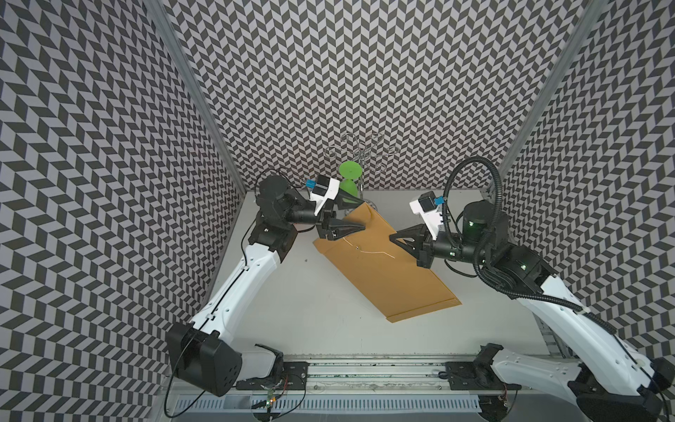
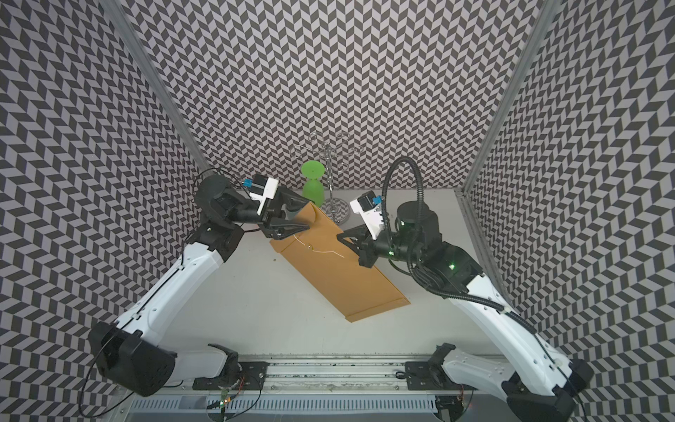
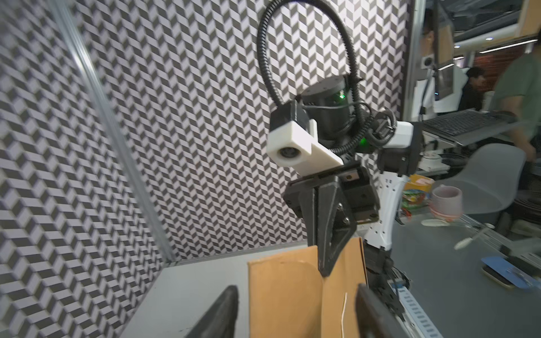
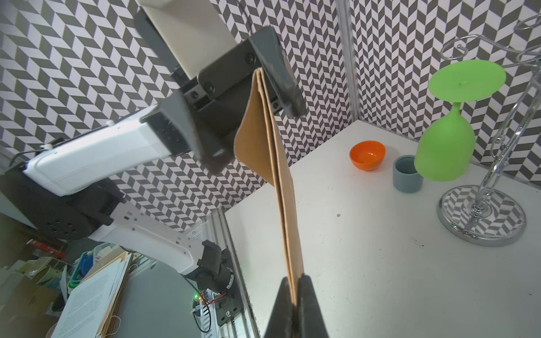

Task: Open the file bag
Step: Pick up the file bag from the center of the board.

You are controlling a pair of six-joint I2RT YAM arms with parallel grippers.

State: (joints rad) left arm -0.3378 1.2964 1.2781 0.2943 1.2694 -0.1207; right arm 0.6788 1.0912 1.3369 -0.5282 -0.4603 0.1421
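The right gripper [image 1: 396, 239] is pinching the file bag [image 1: 383, 270] by its side edge, holding it tilted over the table [image 1: 292, 292]. The left gripper [image 1: 361, 215] is gaping around its flap [image 4: 248, 140] end. The string [image 1: 372, 252] still looks wound, so the next move is probably unwinding it.

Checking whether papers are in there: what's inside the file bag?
Contents are hidden. The right wrist view shows the file bag edge-on, flap bowed away, but its paper layers lie close together, covering the interior.

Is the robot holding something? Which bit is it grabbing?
Yes. The right tool pinches the file bag by its long side edge. The left tool is open around the bag's flap end and is not gripping it.
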